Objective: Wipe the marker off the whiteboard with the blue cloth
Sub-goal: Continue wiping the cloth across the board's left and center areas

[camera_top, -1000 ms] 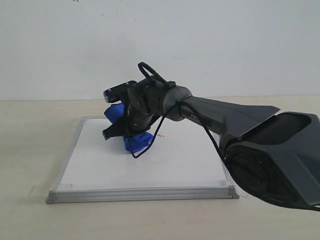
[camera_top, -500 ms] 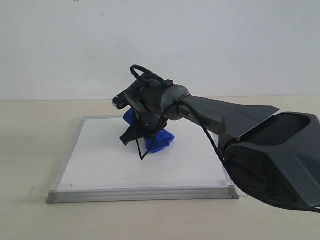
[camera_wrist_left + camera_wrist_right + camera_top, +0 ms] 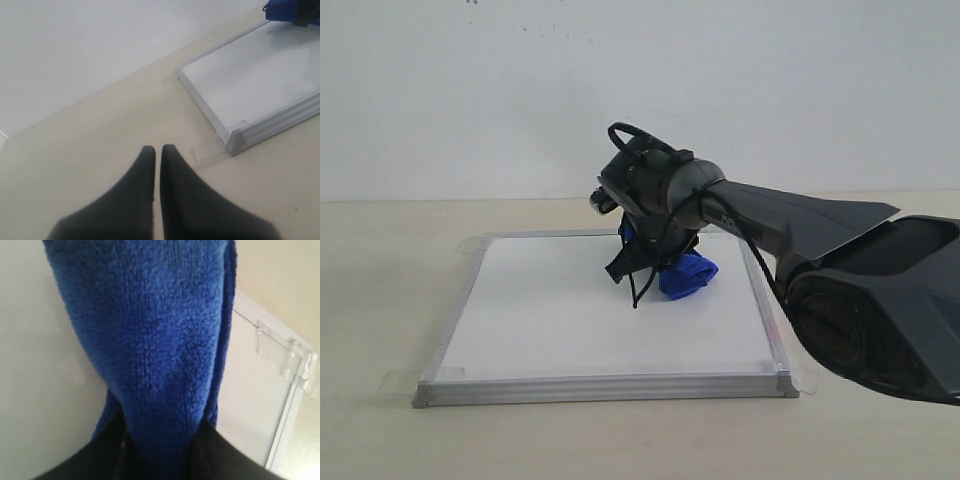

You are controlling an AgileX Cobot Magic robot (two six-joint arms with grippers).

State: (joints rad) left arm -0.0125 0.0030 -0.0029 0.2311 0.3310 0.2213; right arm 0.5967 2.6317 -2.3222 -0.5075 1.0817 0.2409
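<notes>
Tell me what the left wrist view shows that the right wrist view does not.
Only the left wrist view: the left gripper, shut and empty, above the table beside the whiteboard. Only the right wrist view: the right gripper clamped on the blue cloth, seen close up. Both: the whiteboard and the blue cloth.

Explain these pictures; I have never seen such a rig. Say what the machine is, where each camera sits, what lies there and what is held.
It is a robot with two arms, each ending in a two-fingered gripper. The wide picture comes from a camera off the arms; the other two from wrist cameras. On the beige table lies a flat white whiteboard with a silver frame. The right gripper clamps a fuzzy royal-blue rolled cloth against the board. The left gripper is shut and empty, over the table near a board corner.
</notes>
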